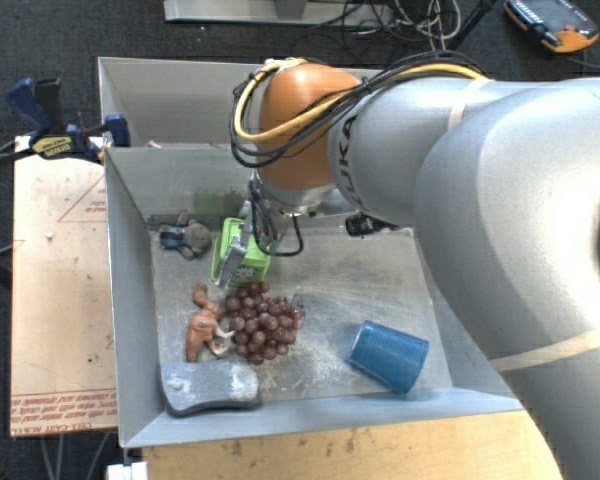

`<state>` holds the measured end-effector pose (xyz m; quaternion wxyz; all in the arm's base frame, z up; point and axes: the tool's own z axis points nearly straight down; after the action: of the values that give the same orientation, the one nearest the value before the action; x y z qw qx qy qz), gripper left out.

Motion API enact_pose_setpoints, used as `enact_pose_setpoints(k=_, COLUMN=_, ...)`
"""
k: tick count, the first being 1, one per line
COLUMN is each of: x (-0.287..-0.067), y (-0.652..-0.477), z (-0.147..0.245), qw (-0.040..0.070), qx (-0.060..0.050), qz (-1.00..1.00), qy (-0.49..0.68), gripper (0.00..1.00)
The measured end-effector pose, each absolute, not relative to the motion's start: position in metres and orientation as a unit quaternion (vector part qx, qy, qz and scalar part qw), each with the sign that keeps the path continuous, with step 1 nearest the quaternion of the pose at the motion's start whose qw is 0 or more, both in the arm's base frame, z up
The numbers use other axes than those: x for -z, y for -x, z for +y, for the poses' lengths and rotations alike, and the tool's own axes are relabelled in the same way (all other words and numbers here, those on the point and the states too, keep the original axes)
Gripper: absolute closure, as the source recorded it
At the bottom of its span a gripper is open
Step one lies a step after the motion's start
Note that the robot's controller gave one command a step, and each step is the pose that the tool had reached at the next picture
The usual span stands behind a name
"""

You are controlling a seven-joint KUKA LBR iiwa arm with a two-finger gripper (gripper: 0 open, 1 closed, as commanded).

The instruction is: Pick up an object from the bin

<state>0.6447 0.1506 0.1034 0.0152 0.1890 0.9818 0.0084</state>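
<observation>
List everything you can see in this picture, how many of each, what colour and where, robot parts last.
bunch of round grapes: one, dark red, middle of the bin floor
plastic cup on its side: one, blue, front right
flat soft pad: one, grey, front left corner
small toy figure: one, orange-brown, just left of the grapes
small lumpy thing: one, grey-blue, back left
blocky thing: one, bright green, behind the grapes, at the gripper; held or not, unclear
metal bin: one, grey, holding all of these
gripper: one, dark, at the green thing
arm: one, silver with an orange cover, from the right
</observation>
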Motion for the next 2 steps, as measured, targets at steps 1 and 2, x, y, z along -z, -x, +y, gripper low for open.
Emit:
enact_pose_setpoints(k=1, x=-0.1033, y=-0.6447, z=0.1506, qw=0.015, qx=-0.008, qz=0.982, qy=-0.189, gripper=1.0)
enact_pose_setpoints(k=2, x=-0.1033, y=-0.6447, z=0.1506, qw=0.015, qx=-0.008, qz=0.982, qy=-0.189, gripper=1.0)
